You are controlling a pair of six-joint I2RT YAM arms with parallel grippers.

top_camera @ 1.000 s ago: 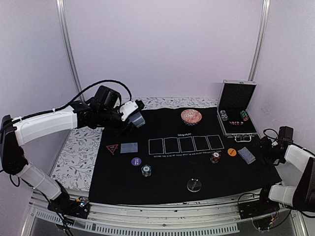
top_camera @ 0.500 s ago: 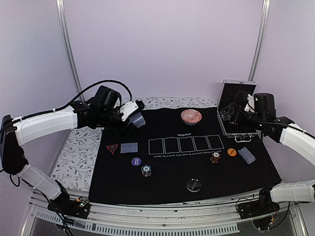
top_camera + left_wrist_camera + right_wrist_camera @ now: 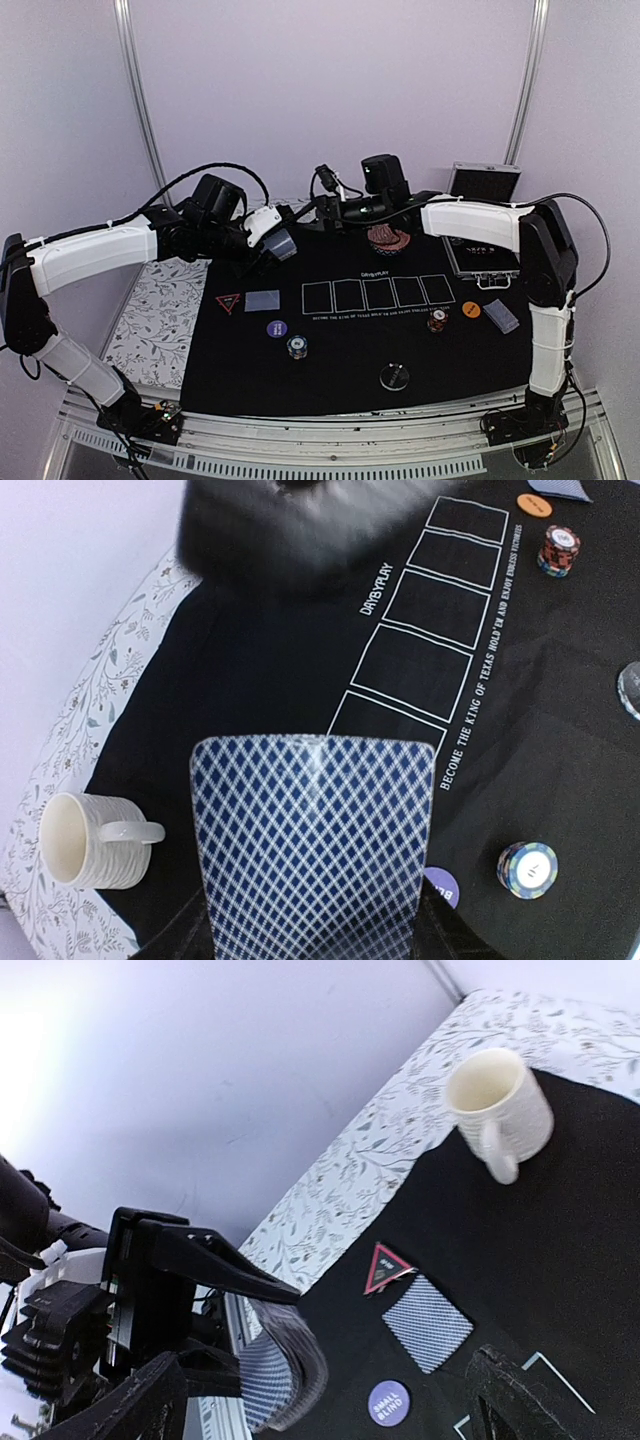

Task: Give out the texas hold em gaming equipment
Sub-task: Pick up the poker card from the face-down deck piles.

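My left gripper [image 3: 272, 240] is shut on a deck of blue-backed cards [image 3: 315, 840] above the black mat's back left; the deck [image 3: 285, 1365] bows between its fingers. My right gripper [image 3: 328, 200] hangs open just right of that deck, nothing between its fingers [image 3: 130, 1410]. On the mat lie a red-edged black triangle [image 3: 228, 302], dealt cards [image 3: 262, 300], a purple disc [image 3: 277, 328], a chip stack [image 3: 297, 346], a clear disc [image 3: 394, 377], a second chip stack [image 3: 437, 321], an orange disc [image 3: 471, 310] and more cards [image 3: 501, 316].
A cream mug [image 3: 497, 1105] stands upright at the mat's back left corner. A red patterned bowl [image 3: 388, 238] sits under the right arm. An open metal case [image 3: 480, 215] stands at the back right. Five outlined card boxes [image 3: 378, 294] cross the mat.
The right arm has swung from the table's right side across the back to the left gripper's deck, and its jaws have spread wider. The left arm and deck have stayed put.
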